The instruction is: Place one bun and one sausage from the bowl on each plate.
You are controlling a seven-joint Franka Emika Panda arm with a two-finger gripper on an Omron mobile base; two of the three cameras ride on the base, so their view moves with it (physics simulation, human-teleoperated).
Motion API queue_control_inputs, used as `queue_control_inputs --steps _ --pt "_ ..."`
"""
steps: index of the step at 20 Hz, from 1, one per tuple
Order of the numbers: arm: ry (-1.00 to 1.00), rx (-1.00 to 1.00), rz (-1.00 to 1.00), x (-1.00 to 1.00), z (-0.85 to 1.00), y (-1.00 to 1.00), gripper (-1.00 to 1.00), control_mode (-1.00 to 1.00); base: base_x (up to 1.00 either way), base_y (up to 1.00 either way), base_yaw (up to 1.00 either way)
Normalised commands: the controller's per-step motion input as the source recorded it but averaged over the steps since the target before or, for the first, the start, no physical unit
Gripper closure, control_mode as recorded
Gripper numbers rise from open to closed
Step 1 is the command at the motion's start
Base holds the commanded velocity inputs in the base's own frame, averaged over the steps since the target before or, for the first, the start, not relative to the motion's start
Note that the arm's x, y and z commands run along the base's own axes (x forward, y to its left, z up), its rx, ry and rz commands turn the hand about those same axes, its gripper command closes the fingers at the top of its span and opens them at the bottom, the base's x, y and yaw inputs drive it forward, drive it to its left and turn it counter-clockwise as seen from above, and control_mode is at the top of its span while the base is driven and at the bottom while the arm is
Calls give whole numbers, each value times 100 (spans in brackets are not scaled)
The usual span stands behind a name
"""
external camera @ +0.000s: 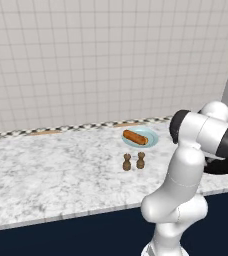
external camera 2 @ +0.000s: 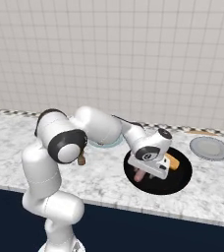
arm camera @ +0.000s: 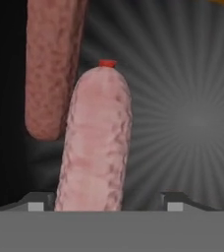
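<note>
1. The sausage (arm camera: 97, 142) lies between the two dark fingertips (arm camera: 35, 202) in the hand view, its pale pink length running up the picture to a small red end. A second, darker pinkish-brown sausage (arm camera: 50, 69) lies just beside it, to the left in that view.
2. Both sausages rest on the black, ray-patterned floor of the bowl (arm camera: 192, 113).
3. In the right base view the bowl (external camera 2: 180, 184) sits on the marbled counter (external camera 2: 109, 187), near its front edge. The hand reaches down into the bowl, and a pink end of sausage (external camera 2: 139, 175) shows beneath it.
4. An orange-brown bun (external camera 2: 172, 162) lies in the bowl just behind the hand.
5. The gripper (arm camera: 102, 203) has its fingers spread to either side of the pale sausage. Whether the pads actually touch it I cannot tell, as the tips barely show.
6. The grey plate (external camera 2: 210, 148) stands bare on the counter, to the right of the bowl and near the tiled wall (external camera 2: 133, 54).
7. The light blue plate (external camera: 141, 137) carries one bun (external camera: 135, 137) in the left base view. Two small brown shakers (external camera: 134, 161) stand side by side just in front of it.
8. No brand, label or writing can be read on anything in these pictures.
</note>
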Motion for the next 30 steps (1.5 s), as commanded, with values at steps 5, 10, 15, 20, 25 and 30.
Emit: queue_control_inputs --steps 5,10,15,20,25,30 --pt "0 -3 1 -2 18 6 100 -100 0 0 0" --pt "-2 -18 3 -31 97 45 100 -100 0 0 0" --pt "-17 -26 29 36 77 79 100 -100 0 0 0" --pt "0 -12 36 97 48 68 100 -100 0 0 0" --pt "0 0 31 100 9 63 100 -100 0 0 0" --pt "3 2 24 95 -5 52 100 -100 0 0 0"
